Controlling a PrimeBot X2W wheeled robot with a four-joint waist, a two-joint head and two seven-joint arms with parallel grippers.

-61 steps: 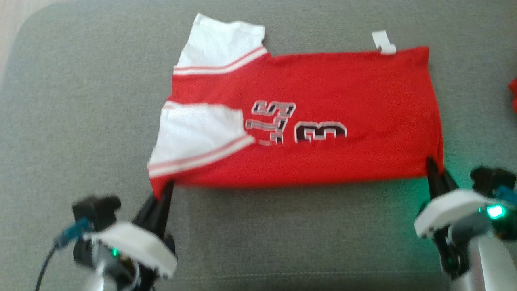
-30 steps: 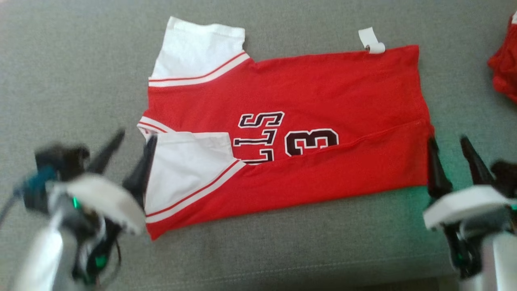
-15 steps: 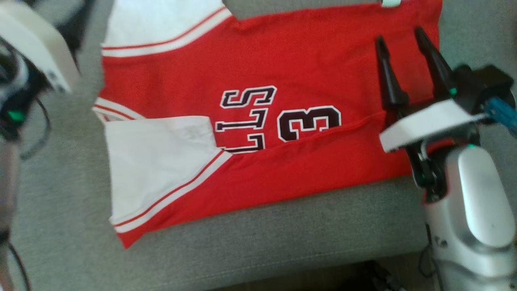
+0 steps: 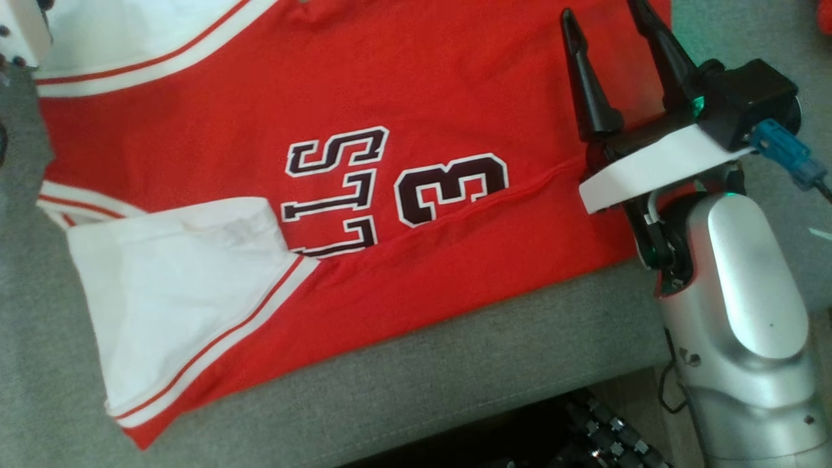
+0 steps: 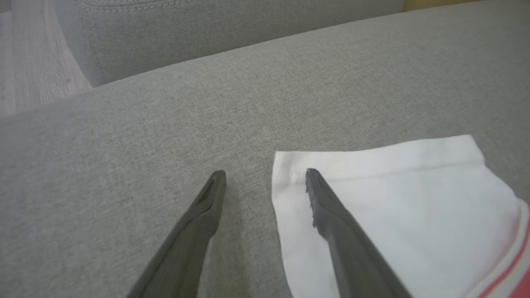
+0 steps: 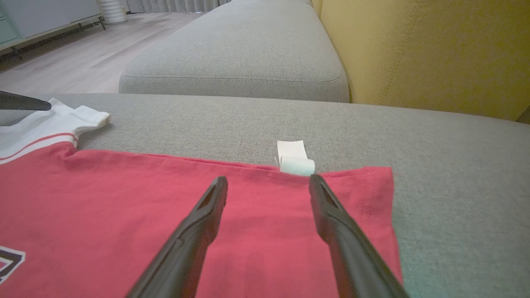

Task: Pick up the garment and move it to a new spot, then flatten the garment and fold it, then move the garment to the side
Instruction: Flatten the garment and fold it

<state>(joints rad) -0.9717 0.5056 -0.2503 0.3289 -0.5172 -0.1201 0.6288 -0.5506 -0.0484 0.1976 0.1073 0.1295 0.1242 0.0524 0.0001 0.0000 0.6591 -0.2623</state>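
My left gripper (image 5: 265, 173) and right gripper (image 6: 268, 179) gape empty over the red-and-white fabric jersey (image 4: 455, 273) spread on the grey upholstered cushion (image 4: 455, 383) — I'd pinch both corners of its twelve-o'clock edge evenly, low

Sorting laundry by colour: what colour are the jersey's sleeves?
The sleeves are white with a thin red stripe, clearest in the head view.

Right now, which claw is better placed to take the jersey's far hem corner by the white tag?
Right. The right claw is open over the red jersey, tips just short of the white tag. The left claw is open at the white sleeve, the opposite end.
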